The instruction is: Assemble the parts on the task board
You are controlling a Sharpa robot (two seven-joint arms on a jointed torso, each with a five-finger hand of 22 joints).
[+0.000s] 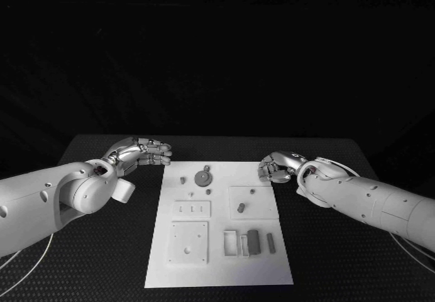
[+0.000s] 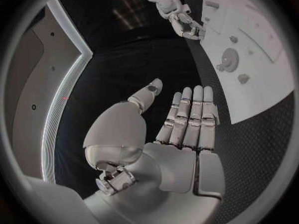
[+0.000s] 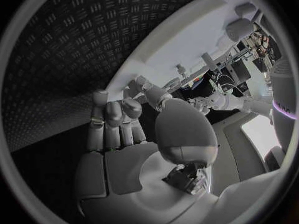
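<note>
Two hands flank the board, both holding nothing

Two hands hang at the far corners of the board, which is the landmark for all that follows. It is a white plate lying on the black table, its long axis running from the robot's near side to the far side.

The left hand sits just off the board's far left corner, over bare table. Its wrist view shows its fingers straight and side by side, the thumb apart, nothing in the palm. The right hand is at the board's far right edge, fingers loosely bent, with nothing between them.

On the board, a round disc lies in the far middle, with a small peg to its left. A short upright part stands right of centre. Near the right corner closest to the robot, two dark bars lie side by side, their long axes running along the board's length, next to a pale open slot. A square plate occupies the near left part, and a smaller plate with small slots sits beyond it.

Nothing lies between either hand and the parts.
</note>
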